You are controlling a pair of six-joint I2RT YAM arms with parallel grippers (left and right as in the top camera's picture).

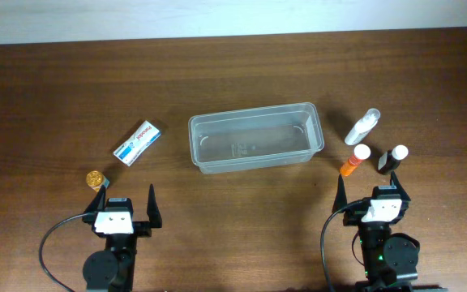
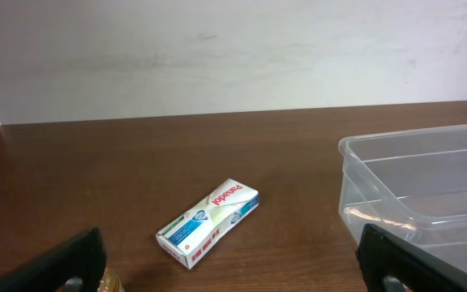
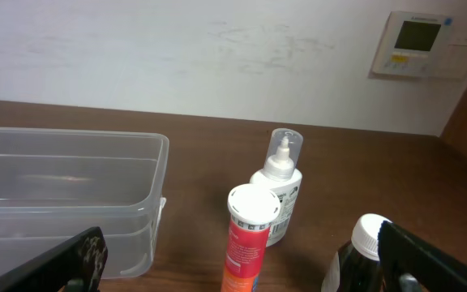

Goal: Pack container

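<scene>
Near side of the container, left gripper (image 1: 127, 191): jaws spread wide, nothing between them; it sits well above the table, well apart from the container's near-left corner.
Near side of the container, right gripper (image 1: 370, 188): jaws likewise spread and holding nothing; it sits off the container's near-right corner.
Small gold-coloured round object (image 1: 95, 178): just beside the outer finger of the left gripper, well to the left of the container; too small to tell what it is.
White and blue rectangular cardboard box (image 1: 137, 143): lying flat and askew on the table, left of the container and apart from it.
Orange cylindrical tube with a white cap (image 1: 353, 161): standing upright near the container's near-right corner, not touching it.
Dark bottle with a white cap (image 1: 392, 158): upright, to the right of the orange tube and farther from the container.
Pale plastic bottle with a nozzle under a clear cap (image 1: 362, 126): upright, right of the container's short right wall, behind the orange tube.
Clear, translucent plastic rectangular container (image 1: 254, 139): mid-table between the two groups of items, long side towards the arms, nothing inside.
Dark brown wooden table (image 1: 39, 97): bears the container and all the items around it.
</scene>
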